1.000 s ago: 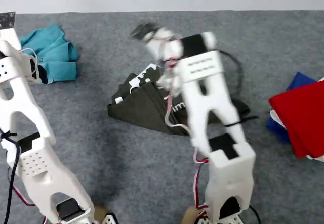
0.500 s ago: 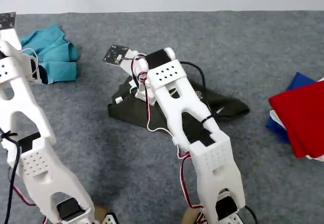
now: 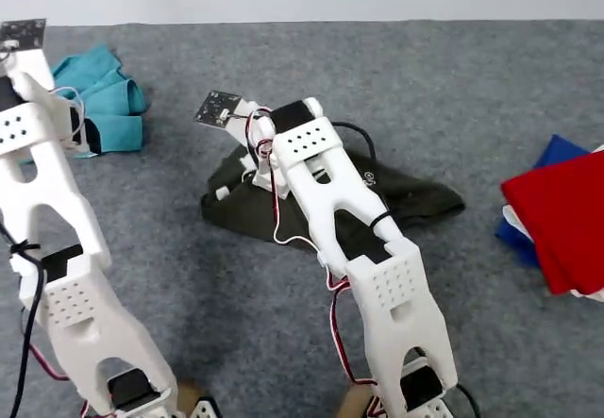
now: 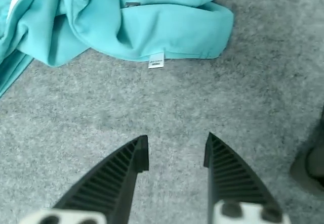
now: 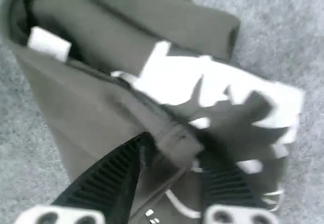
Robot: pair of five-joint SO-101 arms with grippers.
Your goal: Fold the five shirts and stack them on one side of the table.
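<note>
1. Dark olive shirt (image 3: 274,212): lies near the middle of the table (image 3: 453,78), gathered into a rough wedge with loose folds and a white print turned partly outward. Judged partly folded at best, and not yet stacked.
2. Right gripper (image 5: 172,150): set down on the olive shirt, fingers parted and astride a raised ridge of cloth beside the white print. The cloth fills the gap, but the fingers do not appear clamped on it.
3. Teal shirt (image 3: 102,97): at the far left of the table, crumpled in a heap with a small label showing at its edge. Judged unfolded and untouched.
4. Left gripper (image 4: 174,153): over bare table just beside the teal shirt, fingers released and spread, with nothing between them.
5. Red shirt (image 3: 562,220): at the right edge of the table, flat and squared, on top of the pile there.
6. Blue shirt (image 3: 557,149): beneath the red one, one corner protruding. A sliver of white cloth (image 3: 514,222) shows at the pile's near edge; whether it is a third shirt cannot be told with certainty.
7. Progress, as a judgement: two, perhaps three, shirts are folded and stacked at the right. The olive shirt is in hand, and the teal shirt is left to do.
</note>
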